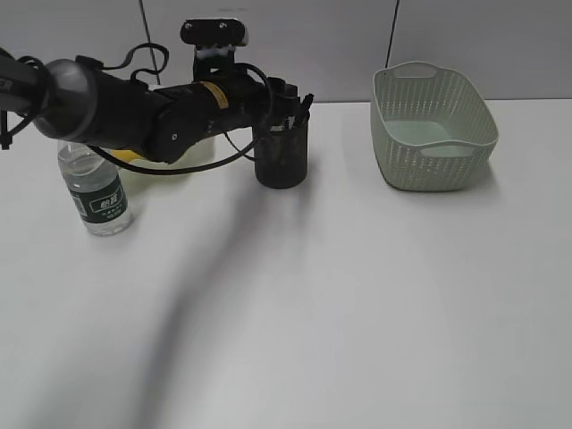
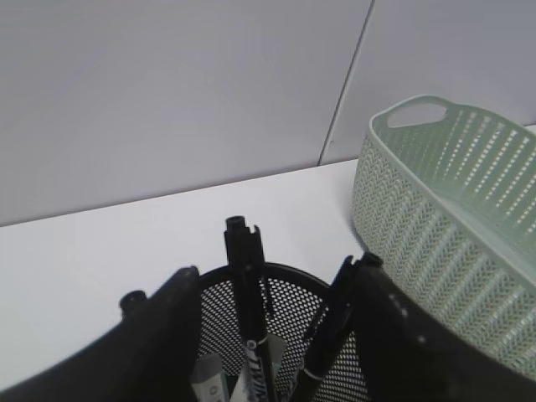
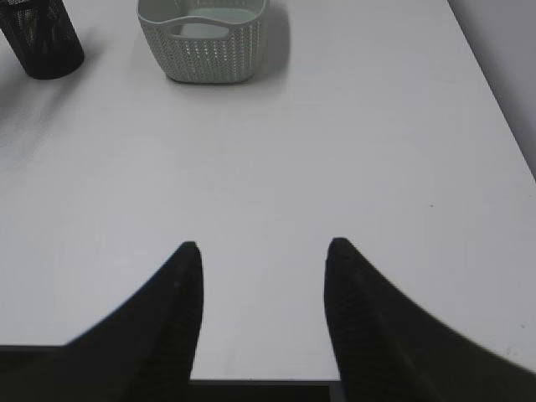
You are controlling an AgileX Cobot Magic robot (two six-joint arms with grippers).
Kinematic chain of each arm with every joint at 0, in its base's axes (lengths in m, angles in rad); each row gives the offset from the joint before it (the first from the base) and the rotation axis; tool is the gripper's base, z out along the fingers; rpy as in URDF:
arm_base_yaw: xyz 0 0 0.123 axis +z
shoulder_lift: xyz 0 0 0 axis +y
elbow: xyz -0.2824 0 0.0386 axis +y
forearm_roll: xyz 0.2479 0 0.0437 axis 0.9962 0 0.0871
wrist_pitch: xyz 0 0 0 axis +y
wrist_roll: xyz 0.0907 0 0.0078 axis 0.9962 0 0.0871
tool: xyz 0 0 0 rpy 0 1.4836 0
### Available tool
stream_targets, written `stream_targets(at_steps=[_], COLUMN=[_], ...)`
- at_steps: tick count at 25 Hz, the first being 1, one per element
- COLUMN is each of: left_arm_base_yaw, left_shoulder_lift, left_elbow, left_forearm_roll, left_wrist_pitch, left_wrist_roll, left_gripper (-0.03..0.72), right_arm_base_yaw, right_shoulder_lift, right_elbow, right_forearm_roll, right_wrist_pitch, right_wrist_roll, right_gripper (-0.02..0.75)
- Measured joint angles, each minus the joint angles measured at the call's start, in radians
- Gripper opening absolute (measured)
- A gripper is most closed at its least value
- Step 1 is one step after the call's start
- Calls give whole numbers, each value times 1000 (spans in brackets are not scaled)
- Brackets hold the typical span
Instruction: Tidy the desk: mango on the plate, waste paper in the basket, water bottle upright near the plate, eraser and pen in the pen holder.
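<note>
Left arm over pen holder (image 1: 281, 152), right arm idle.
Exterior: water bottle (image 1: 96, 189) upright on surface (image 1: 357, 295), basket (image 1: 433, 128) right. Left wrist: left fingers (image 2: 172, 335) apart, straddling holder with pens (image 2: 247, 318). Right wrist: right fingers (image 3: 180, 306) apart, empty.

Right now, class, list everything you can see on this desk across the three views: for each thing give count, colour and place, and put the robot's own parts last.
Desk: one, white, under everything.
Bottle: one, clear with dark green label, upright at the left.
Plate: one, pale green, behind the left arm, mostly hidden.
Mango: one, yellow sliver showing by the plate, behind the arm.
Pen holder: one, black mesh, back centre.
Pens: three, two black and one grey, standing in the pen holder.
Basket: one, pale green, back right.
Left gripper: one, black, jaws open on either side of the pen holder's rim.
Right gripper: one, black, jaws open over bare desk.
</note>
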Motion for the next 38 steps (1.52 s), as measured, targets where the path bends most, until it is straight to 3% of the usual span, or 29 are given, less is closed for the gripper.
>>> stream_targets(at_steps=[8, 17, 23, 27, 30, 38], left_arm_base_yaw=[-5, -27, -27, -11, 65, 451], left_shoulder_lift=[-130, -445, -519, -520, -520, -500], left_elbow=[0, -23, -191, -348, -433, -459], left_forearm_roll=[38, 12, -21, -25, -27, -38], left_wrist_pitch=[165, 763, 1218, 1412, 1486, 1580], left_wrist_roll=[0, 0, 0, 36, 71, 127], left_gripper=[454, 449, 445, 445, 442, 439], right_arm_base_yaw=[0, 0, 0, 0, 0, 0], right_shoulder_lift=[0, 0, 0, 0, 0, 0], right_elbow=[0, 0, 0, 0, 0, 0], right_forearm_roll=[0, 0, 0, 0, 0, 0], right_wrist_pitch=[0, 0, 0, 0, 0, 0], right_wrist_roll=[0, 0, 0, 0, 0, 0], right_gripper=[384, 384, 384, 384, 384, 384])
